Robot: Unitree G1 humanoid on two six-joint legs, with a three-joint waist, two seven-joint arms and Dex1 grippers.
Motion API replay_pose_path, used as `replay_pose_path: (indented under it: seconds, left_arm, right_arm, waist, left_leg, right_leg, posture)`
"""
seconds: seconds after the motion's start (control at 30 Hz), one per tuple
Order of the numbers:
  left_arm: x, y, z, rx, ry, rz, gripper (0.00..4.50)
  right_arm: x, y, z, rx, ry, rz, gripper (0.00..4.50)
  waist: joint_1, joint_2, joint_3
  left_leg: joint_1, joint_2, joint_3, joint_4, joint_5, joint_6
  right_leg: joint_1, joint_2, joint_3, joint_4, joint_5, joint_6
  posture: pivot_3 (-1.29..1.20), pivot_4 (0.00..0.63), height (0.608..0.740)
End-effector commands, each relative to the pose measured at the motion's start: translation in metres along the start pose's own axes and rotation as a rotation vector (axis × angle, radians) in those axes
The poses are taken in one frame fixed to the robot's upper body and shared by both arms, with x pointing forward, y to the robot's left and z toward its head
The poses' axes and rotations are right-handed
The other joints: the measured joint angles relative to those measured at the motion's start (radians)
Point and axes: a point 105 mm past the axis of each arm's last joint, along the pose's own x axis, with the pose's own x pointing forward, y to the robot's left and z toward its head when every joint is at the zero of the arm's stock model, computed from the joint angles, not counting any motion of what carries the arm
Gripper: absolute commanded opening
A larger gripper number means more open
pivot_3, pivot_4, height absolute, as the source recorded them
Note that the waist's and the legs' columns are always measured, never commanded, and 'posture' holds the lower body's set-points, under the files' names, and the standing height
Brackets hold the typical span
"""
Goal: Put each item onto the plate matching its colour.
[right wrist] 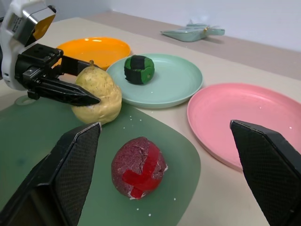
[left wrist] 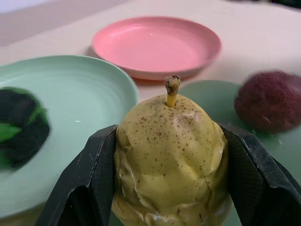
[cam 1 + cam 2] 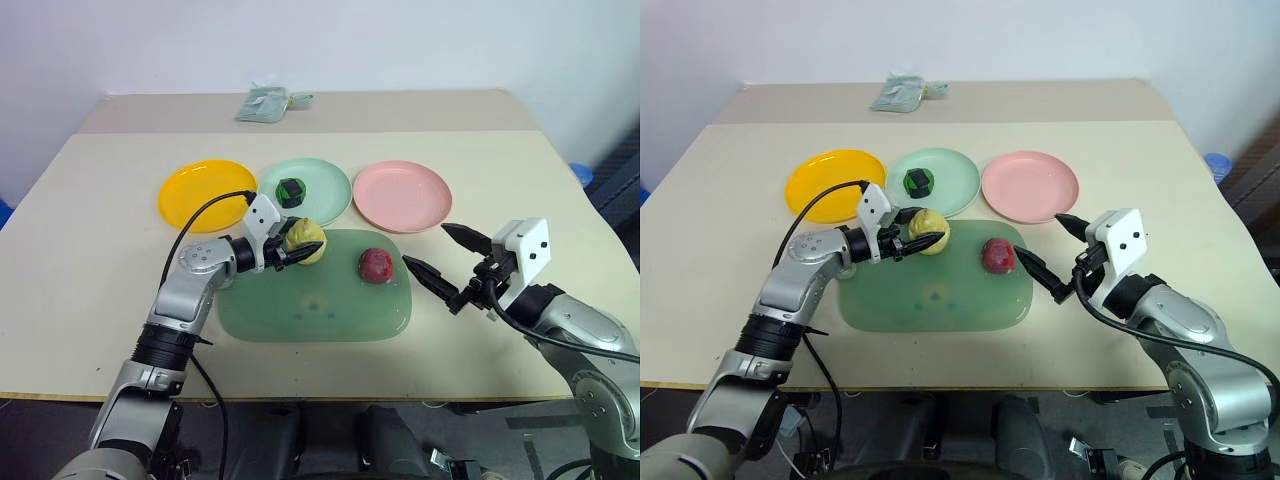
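Left eye view: the left gripper (image 3: 292, 250) has its fingers closed against both sides of the yellow pear (image 3: 306, 240), which sits at the middle of the far edge of the green tray (image 3: 300, 320) on the desk (image 3: 80, 240). The yellow plate (image 3: 205, 195) lies just far-left of the pear, the green plate (image 3: 325, 195) with the green ball (image 3: 291, 191) on it is right behind, and the pink plate (image 3: 402, 196) is to the right. The red fruit (image 3: 376, 264) rests on the tray's far right part.

Right eye view: the right gripper (image 3: 1048, 251) hangs wide open and empty, just right of the red fruit.

Left wrist view: the pear stands stem up between the two pads (image 2: 89, 174), gripped around its widest part. The hold looks centred, so a straight lift before any sideways move should keep the pear from dragging on the tray.

Right wrist view: the pear's base appears to touch the tray. The carry should arc left and far over the yellow plate's rim, keeping clear of the green plate close by. Lower until the pear rests, then release, since a rounded fruit dropped from height would likely roll.
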Motion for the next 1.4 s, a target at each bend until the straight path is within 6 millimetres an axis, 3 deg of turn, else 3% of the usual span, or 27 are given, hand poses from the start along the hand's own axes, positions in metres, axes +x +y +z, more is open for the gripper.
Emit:
replay_pose_path:
  seconds: [0.03,0.17,0.3,0.47,0.67,0.8,0.83,0.93,1.1,1.23,1.4]
  left_arm:
    - [-0.014,0.034,0.04,-0.025,-0.159,0.208,2.57]
    - [-0.038,0.085,0.052,-0.058,-0.218,0.537,2.57]
    - [-0.065,0.127,0.044,-0.001,-0.156,0.863,2.57]
    - [-0.067,0.145,0.031,-0.037,-0.141,1.007,2.57]
    - [-0.057,0.15,0.02,-0.095,-0.15,1.027,2.57]
    - [-0.059,0.146,0.018,-0.128,-0.172,0.995,4.45]
    - [-0.061,0.145,0.02,-0.131,-0.183,0.99,4.45]
    - [-0.07,0.138,0.029,-0.124,-0.216,0.934,4.45]
    - [-0.079,0.104,0.053,-0.124,-0.274,0.711,4.45]
    - [-0.095,0.039,0.058,-0.1,-0.224,0.267,4.45]
    - [-0.119,-0.007,0.05,-0.078,-0.094,-0.042,4.45]
  right_arm:
    - [-0.001,0.001,0.012,-0.042,-0.032,0.009,4.5]
    - [0.002,0.0,0.013,-0.045,-0.041,0.011,4.5]
    - [0.007,0.001,0.012,-0.044,-0.05,0.023,4.5]
    - [0.013,-0.002,0.01,-0.047,-0.056,0.035,4.5]
    - [0.019,-0.001,0.01,-0.048,-0.065,0.059,4.5]
    - [0.022,-0.002,0.01,-0.047,-0.067,0.071,4.5]
    - [0.022,-0.002,0.009,-0.045,-0.067,0.074,4.5]
    - [0.027,0.001,0.007,-0.031,-0.068,0.093,4.5]
    - [0.035,0.004,0.005,-0.013,-0.064,0.115,4.5]
    - [0.045,0.016,0.003,0.023,-0.068,0.208,4.5]
    - [0.05,0.021,-0.006,0.012,-0.025,0.31,4.5]
  waist:
    - [0.0,0.0,0.0]
    - [0.001,0.0,0.0]
    - [0.0,0.0,0.0]
    - [0.013,-0.001,0.0]
    - [0.021,-0.002,0.0]
    - [0.02,-0.002,0.0]
    - [0.018,-0.002,0.0]
    - [0.012,-0.002,0.0]
    - [0.0,-0.002,0.0]
    - [-0.01,-0.001,0.0]
    - [-0.001,0.0,0.0]
  left_leg:
    - [0.0,0.0,0.0,0.0,0.0,0.0]
    - [0.0,0.0,0.0,0.0,0.0,0.0]
    - [0.0,0.0,0.0,0.0,0.0,0.0]
    - [0.0,-0.001,0.0,0.001,0.0,0.0]
    - [-0.001,-0.001,0.0,0.002,0.0,0.0]
    - [-0.001,-0.001,0.0,0.002,0.0,0.0]
    - [0.0,-0.001,0.0,0.002,0.0,0.0]
    - [-0.001,-0.001,0.0,0.001,0.0,0.0]
    - [0.0,0.0,0.0,0.001,0.0,0.0]
    - [0.0,0.0,0.001,0.0,0.0,0.0]
    - [0.001,0.0,0.001,-0.001,0.0,0.0]
  right_leg:
    - [0.0,0.0,0.0,0.0,0.0,0.0]
    - [0.0,0.0,0.0,0.0,0.0,0.0]
    - [0.0,0.0,0.0,0.0,0.0,0.0]
    - [0.0,0.0,0.0,0.0,0.0,0.0]
    - [0.0,-0.001,0.0,0.0,0.0,0.0]
    - [0.0,-0.001,0.0,0.001,0.0,0.0]
    - [0.0,-0.001,0.0,0.001,0.0,0.0]
    - [-0.001,-0.001,0.0,0.002,0.0,0.0]
    - [-0.001,0.0,0.0,0.002,0.0,0.0]
    - [-0.001,0.0,0.0,0.002,0.0,0.0]
    - [0.0,0.0,0.0,0.0,0.0,0.0]
  posture:
    - [0.0,0.15,0.74]
    - [0.0,0.15,0.74]
    - [0.0,0.15,0.74]
    - [0.0,0.15,0.74]
    - [0.0,0.15,0.74]
    - [0.0,0.15,0.74]
    - [0.0,0.15,0.74]
    - [0.0,0.15,0.74]
    - [0.0,0.15,0.74]
    - [0.0,0.15,0.74]
    - [0.0,0.15,0.74]
